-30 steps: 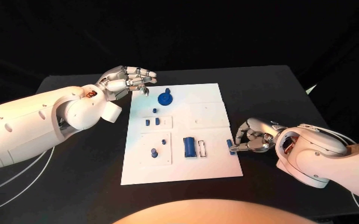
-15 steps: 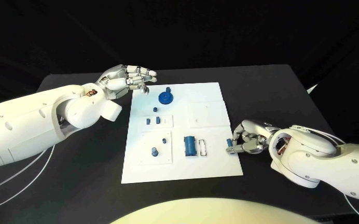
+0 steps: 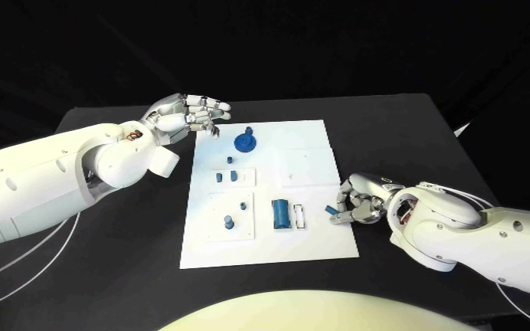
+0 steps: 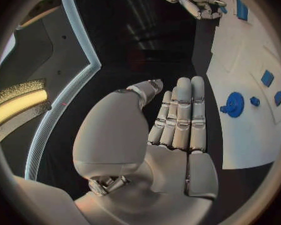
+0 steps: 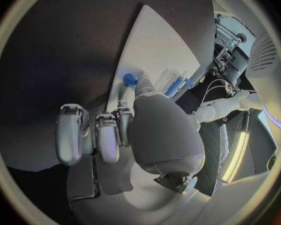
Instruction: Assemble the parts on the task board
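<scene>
A black table (image 3: 420,139) stands against a dark backdrop, and the white task board (image 3: 315,155) lies in its middle; everything below is placed relative to that board.

The right hand (image 3: 362,202) sits at the board's right edge, toward the near end. Its fingers are curled in and pinch a small blue part (image 3: 330,210), which is tilted and lies just over the board's right margin. In the right wrist view the same part (image 5: 130,79) shows at the fingertips (image 5: 125,92), right against the board's white edge (image 5: 159,45).

The left hand (image 3: 190,115) hovers over the table just off the board's far left corner, apart from the board. It holds nothing; in the left wrist view its fingers (image 4: 181,115) lie straight and pressed side by side, with the thumb a little apart.

On the board, a round blue disc part (image 3: 245,144) rests near the far left corner, the piece closest to the left hand. Toward the board's near end, a larger blue block (image 3: 280,213) lies just beside a white slot (image 3: 298,218), between the middle of the board and the right hand's pinched part. Several small blue pieces (image 3: 229,224) stand along the board's left half.
</scene>
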